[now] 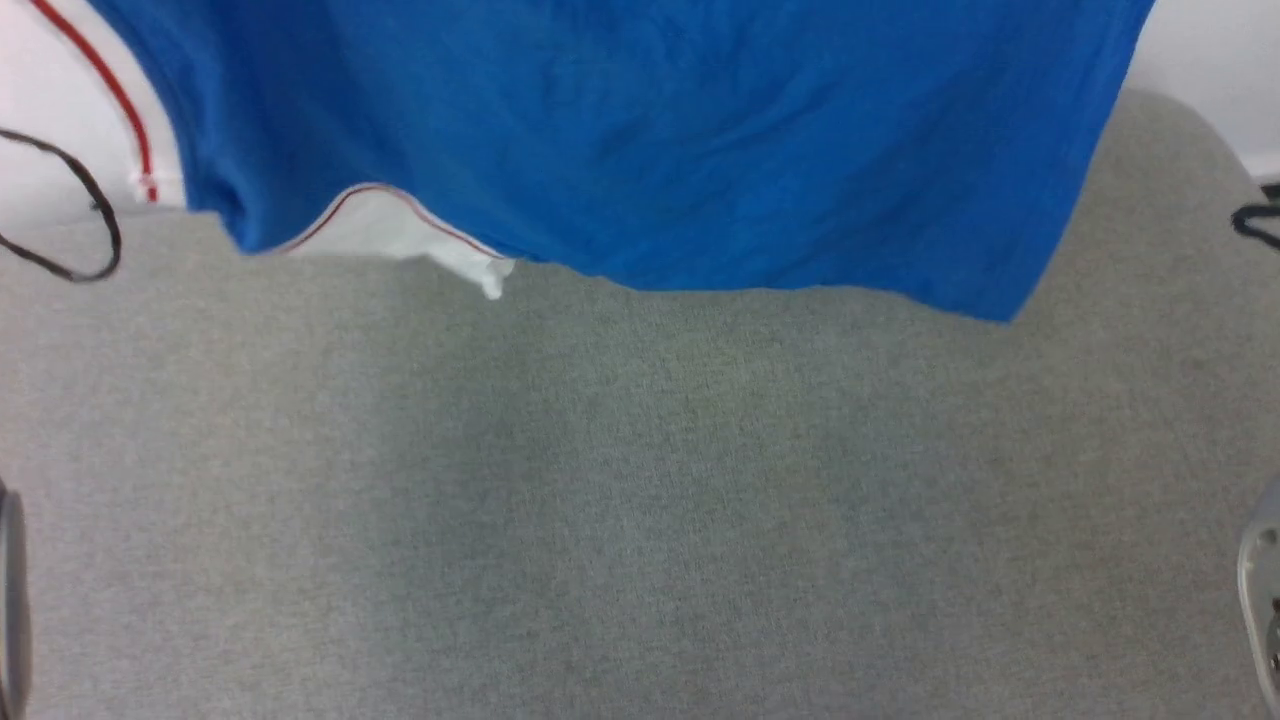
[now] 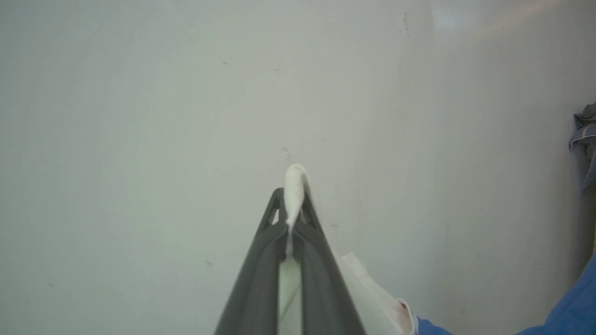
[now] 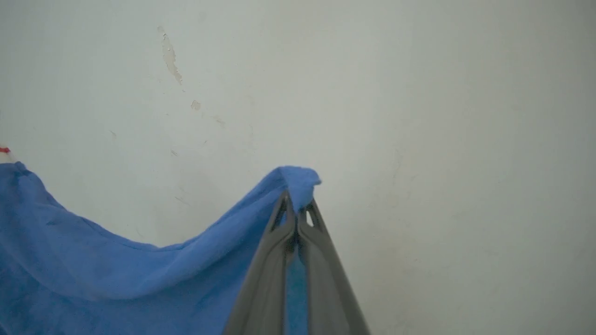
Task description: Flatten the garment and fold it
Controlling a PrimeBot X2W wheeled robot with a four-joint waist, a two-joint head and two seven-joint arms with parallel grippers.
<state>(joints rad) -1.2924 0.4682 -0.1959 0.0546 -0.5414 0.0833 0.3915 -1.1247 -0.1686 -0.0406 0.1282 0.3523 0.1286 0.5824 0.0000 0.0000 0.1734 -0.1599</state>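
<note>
You held shirt (image 1: 640, 130) aloft, flattening step; left claw (image 2: 292, 204) clamped sleeve (image 2: 294, 184), right claw (image 3: 296, 209) clamped blue edge (image 3: 298, 179); next needs even lowering.

One garment (image 1: 640, 140); two grippers: left gripper (image 2: 292, 204), right gripper (image 3: 296, 209); two dark cables: left cable (image 1: 95, 205), right cable (image 1: 1255, 222); one grey surface (image 1: 640, 500).
</note>
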